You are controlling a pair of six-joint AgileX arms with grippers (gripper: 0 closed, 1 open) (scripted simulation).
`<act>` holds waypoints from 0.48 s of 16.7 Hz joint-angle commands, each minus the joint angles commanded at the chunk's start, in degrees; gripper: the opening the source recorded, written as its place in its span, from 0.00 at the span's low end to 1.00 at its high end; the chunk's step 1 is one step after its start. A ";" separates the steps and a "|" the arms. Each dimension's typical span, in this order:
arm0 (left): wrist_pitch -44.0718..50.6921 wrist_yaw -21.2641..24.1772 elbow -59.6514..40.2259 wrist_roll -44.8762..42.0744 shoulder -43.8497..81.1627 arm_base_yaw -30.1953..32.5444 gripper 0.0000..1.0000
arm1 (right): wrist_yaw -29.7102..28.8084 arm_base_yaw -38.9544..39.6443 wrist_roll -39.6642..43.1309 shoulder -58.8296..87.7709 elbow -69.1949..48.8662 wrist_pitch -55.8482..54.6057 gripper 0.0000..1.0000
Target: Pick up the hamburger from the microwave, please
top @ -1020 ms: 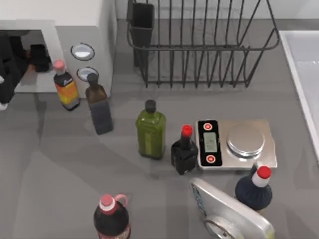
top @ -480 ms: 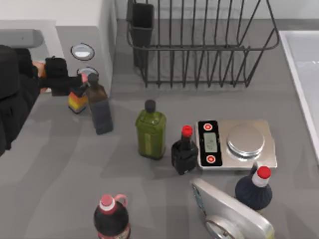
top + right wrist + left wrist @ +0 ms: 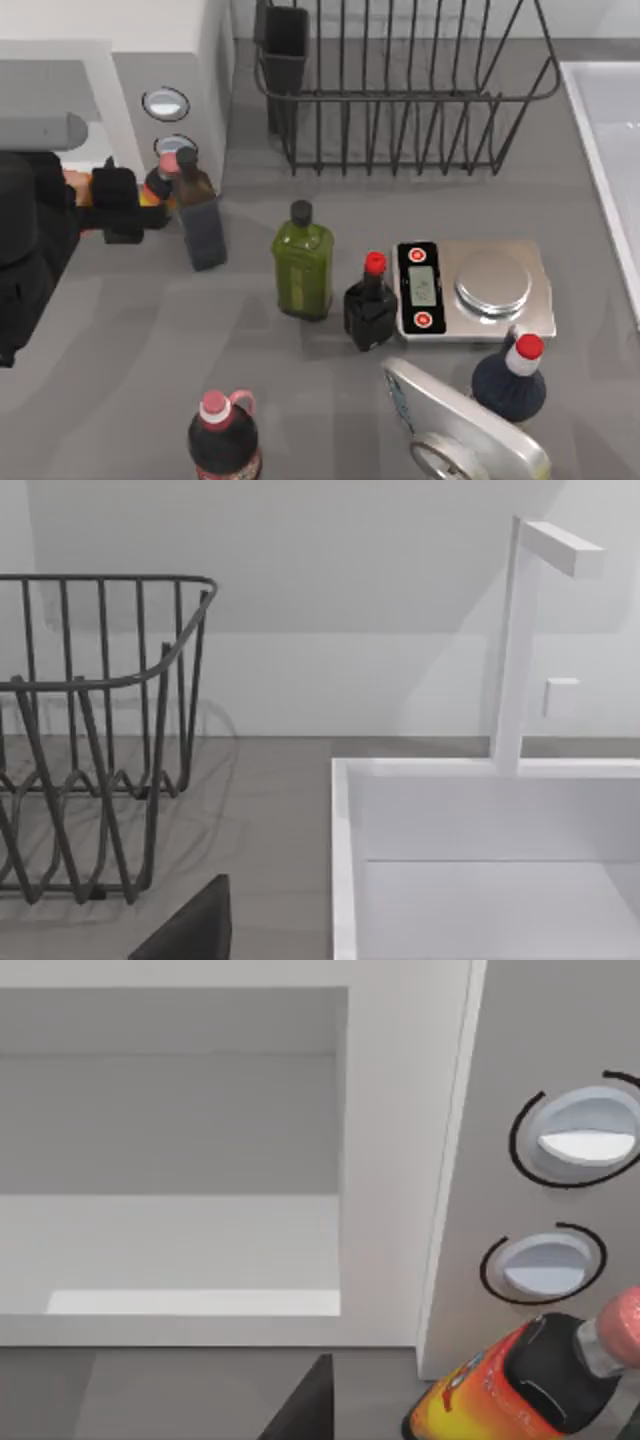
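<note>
Top view: left gripper [image 3: 122, 205] sits just outside the microwave [image 3: 120, 60] opening, at the table's left, jaws closed on the hamburger [image 3: 78, 182], an orange sliver showing at the jaws. Orange-labelled bottle [image 3: 160, 187] and dark bottle [image 3: 198, 212] crowd just beside the gripper. Left wrist view shows the microwave cavity bare, with the orange-labelled bottle close below the dials. To finish well I'd lift straight up first, hold the grip firm, and avoid swinging right into the bottles. Right arm parked near the sink [image 3: 480, 820].
</note>
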State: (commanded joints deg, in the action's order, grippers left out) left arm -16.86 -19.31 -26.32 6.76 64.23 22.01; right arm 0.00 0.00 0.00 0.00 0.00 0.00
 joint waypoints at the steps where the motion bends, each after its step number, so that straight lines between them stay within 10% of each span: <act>1: -0.12 0.06 -0.03 -0.17 0.59 -0.49 0.00 | 0.00 0.00 0.00 0.00 0.00 0.00 1.00; 8: -13.14 -1.11 2.40 -1.76 8.30 -5.84 0.00 | 0.00 0.00 0.00 0.00 0.00 0.00 1.00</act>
State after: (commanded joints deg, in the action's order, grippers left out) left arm -30.00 -20.42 -23.91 5.00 72.53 16.17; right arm 0.00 0.00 0.00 0.00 0.00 0.00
